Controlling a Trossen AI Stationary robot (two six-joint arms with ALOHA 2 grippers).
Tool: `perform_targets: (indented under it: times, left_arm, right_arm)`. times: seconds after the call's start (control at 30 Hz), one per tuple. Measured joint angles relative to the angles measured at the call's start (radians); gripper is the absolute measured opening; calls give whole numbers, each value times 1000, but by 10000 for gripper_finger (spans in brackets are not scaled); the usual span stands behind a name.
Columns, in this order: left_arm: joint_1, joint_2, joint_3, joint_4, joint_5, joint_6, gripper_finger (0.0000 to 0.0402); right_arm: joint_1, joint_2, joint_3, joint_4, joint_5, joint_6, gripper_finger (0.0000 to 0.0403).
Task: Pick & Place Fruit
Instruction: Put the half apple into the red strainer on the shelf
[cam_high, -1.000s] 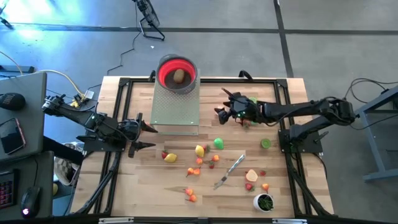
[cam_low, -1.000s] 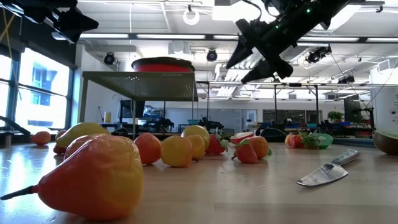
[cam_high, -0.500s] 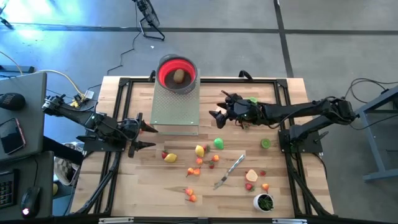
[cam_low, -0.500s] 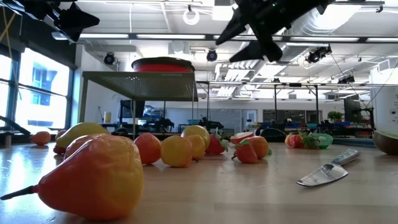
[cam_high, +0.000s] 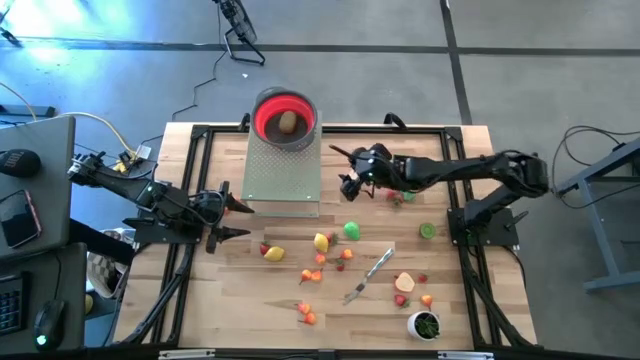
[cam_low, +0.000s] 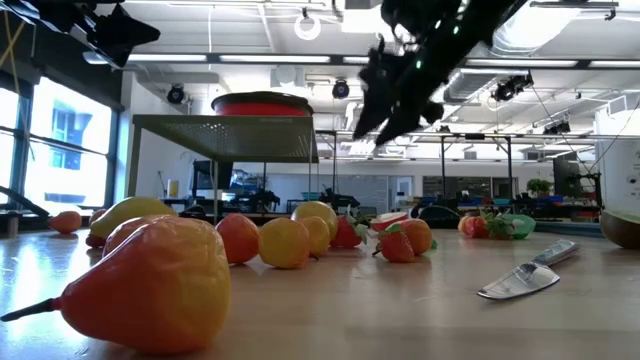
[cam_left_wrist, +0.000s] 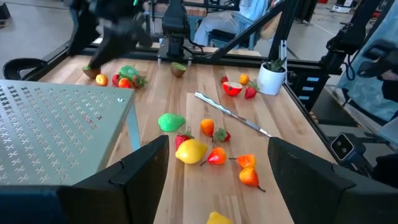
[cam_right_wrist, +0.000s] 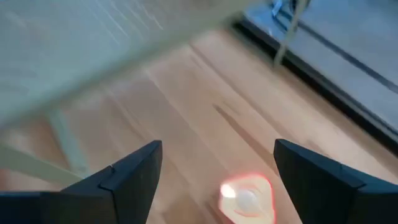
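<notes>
A: Fruit (cam_high: 322, 243): small glossy plastic pieces, red, orange, yellow, green, strewn over the pale plank surface (cam_high: 240, 300); one tan piece in the red bowl (cam_high: 286, 117).

B: And the metal?

A: A perforated grey shelf (cam_high: 283, 170), a silver knife (cam_high: 370, 274). Right gripper (cam_high: 343, 168) and left gripper (cam_high: 222, 212) hang with fingers wide, empty.

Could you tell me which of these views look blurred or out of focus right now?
Right wrist view: streaked with motion blur, the table smeared. Low view: the right gripper is a dark smudge, and the nearest fruit looks soft. Left wrist view: sharp nearby, the far arm blurred. High view: steady.
</notes>
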Motion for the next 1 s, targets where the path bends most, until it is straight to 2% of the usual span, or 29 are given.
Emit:
perform_targets:
  times: [0.17, 0.3, 0.73, 1.0]
  left_arm:
    - [0, 0, 0, 0, 0, 0, 267]
    - [0, 0, 0, 0, -11, 0, 267]
    - [0, 0, 0, 0, -17, 0, 267]
    - [0, 0, 0, 0, -17, 0, 267]
  right_arm:
    - [-55, 66, 0, -40, -76, 57, 301]
    - [-82, 116, 0, -83, -98, 58, 301]
    - [-128, 149, 0, -139, -108, 48, 301]
    - [-127, 149, 0, -137, -155, -121, 301]
